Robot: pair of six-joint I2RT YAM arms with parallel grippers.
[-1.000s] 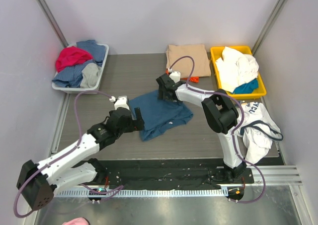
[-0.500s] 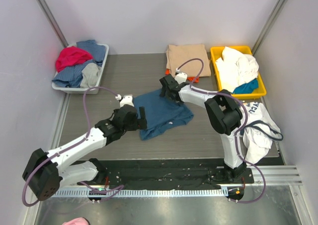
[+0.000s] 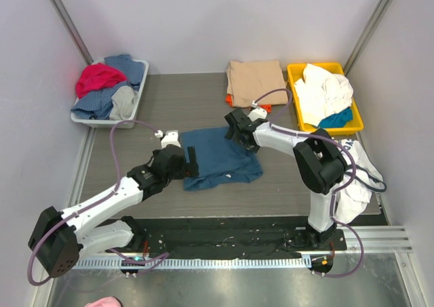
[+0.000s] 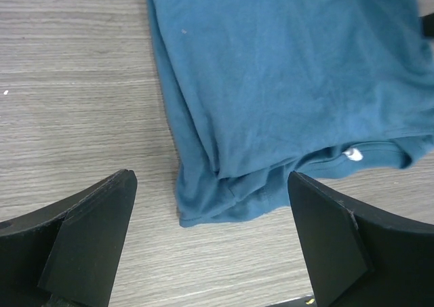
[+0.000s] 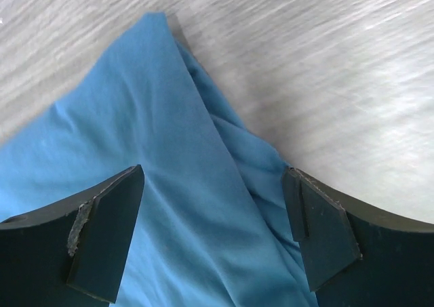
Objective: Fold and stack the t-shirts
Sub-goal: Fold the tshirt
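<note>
A: Where's the blue one lying?

B: The teal-blue t-shirt (image 3: 220, 159) is in the middle of the bench (image 3: 169, 110), folded into a rough rectangle and flat on the wood. Its layers show unevenly along the near edge, and a small white mark (image 4: 351, 154) sits there.

A: And the arms?

B: One at either end of it. The left fingers (image 4: 88, 232) stand wide apart over the shirt's near-left corner — only cloth and bench between them. The right fingers (image 5: 102, 232) are spread wide too, over the far-right corner, gripping nothing. Whether either pair touches the cloth, I can't tell.

A: The other shirts?

B: The tan t-shirt (image 3: 255, 80) is folded at the far edge of the bench, just beside the yellow tray (image 3: 313, 66). It lies on the orange t-shirt (image 3: 265, 108), which shows only as a strip along the tan one's near side.

A: What's in the trays?

B: White clothes (image 3: 324, 90) fill the yellow one at the far right corner, with a bit of teal among them. The grey tray (image 3: 102, 122) at the far left corner holds a heap — red, blue and grey cloth. A white garment (image 3: 352, 175) hangs over the right edge of the bench, close to the right arm.
</note>
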